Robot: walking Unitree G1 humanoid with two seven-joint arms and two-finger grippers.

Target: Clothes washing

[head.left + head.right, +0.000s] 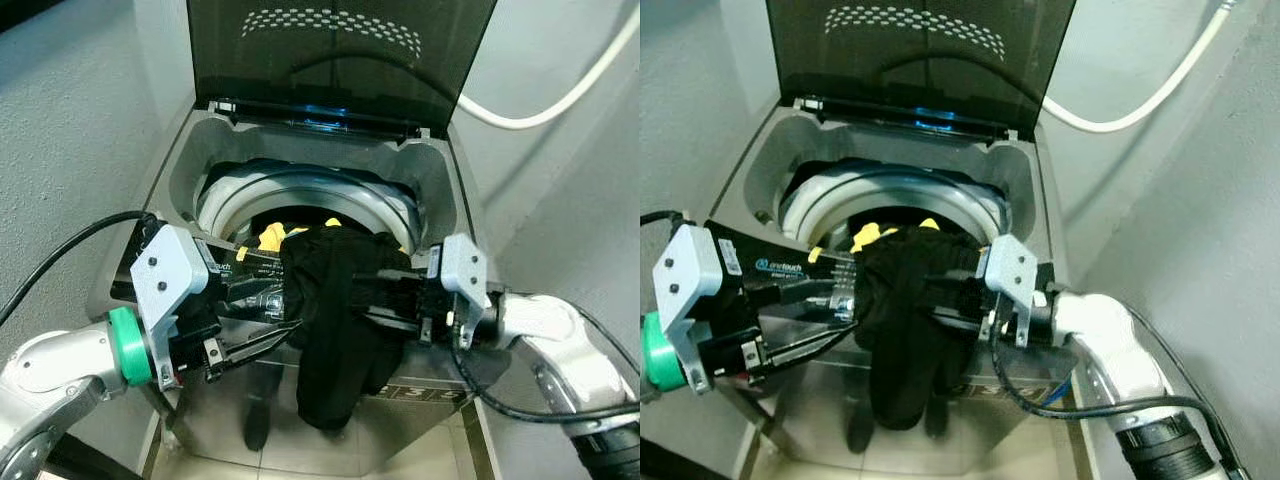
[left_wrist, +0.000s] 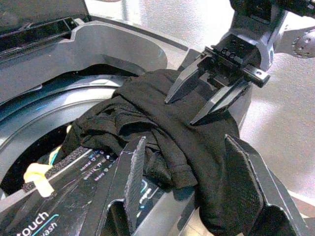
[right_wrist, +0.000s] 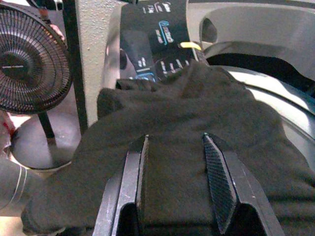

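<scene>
We saw the black garment (image 1: pixel 335 320) draped over the front rim of the washing machine (image 1: pixel 190 160), half above the drum (image 1: pixel 300 195) and half hanging down the front panel. The right gripper (image 3: pixel 174 142) pressed into it from the robot's right, its fingers spread with cloth between them. The left gripper (image 2: pixel 184 169) faced it from the other side, fingers apart astride the cloth's edge. Beyond both grippers, something yellow (image 1: pixel 272 236) lay in the drum, and the lid (image 1: pixel 340 50) stood raised. A fan (image 3: pixel 29 59) stood beside the machine.
</scene>
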